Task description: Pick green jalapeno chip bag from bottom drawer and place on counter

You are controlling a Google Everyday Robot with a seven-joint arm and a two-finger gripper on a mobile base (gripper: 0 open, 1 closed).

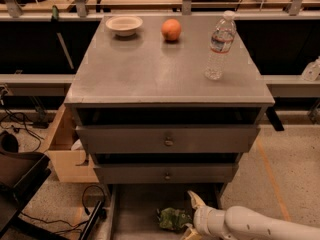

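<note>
The green jalapeno chip bag [171, 218] lies crinkled on the grey floor of the open bottom drawer [132, 210], at the lower middle of the camera view. My gripper [190, 216] comes in from the lower right on a white arm, low over the drawer and right beside the bag's right end. Its fingers [195, 200] are spread apart, with nothing between them. The counter [150, 71] is the broad grey top of the cabinet above.
On the counter stand a white bowl [124, 24], an orange [171, 29] and a clear water bottle [219, 46]. Two knobbed drawers [167, 140] sit above the bottom one. A cardboard box [62, 151] and cables [92, 204] lie to the left.
</note>
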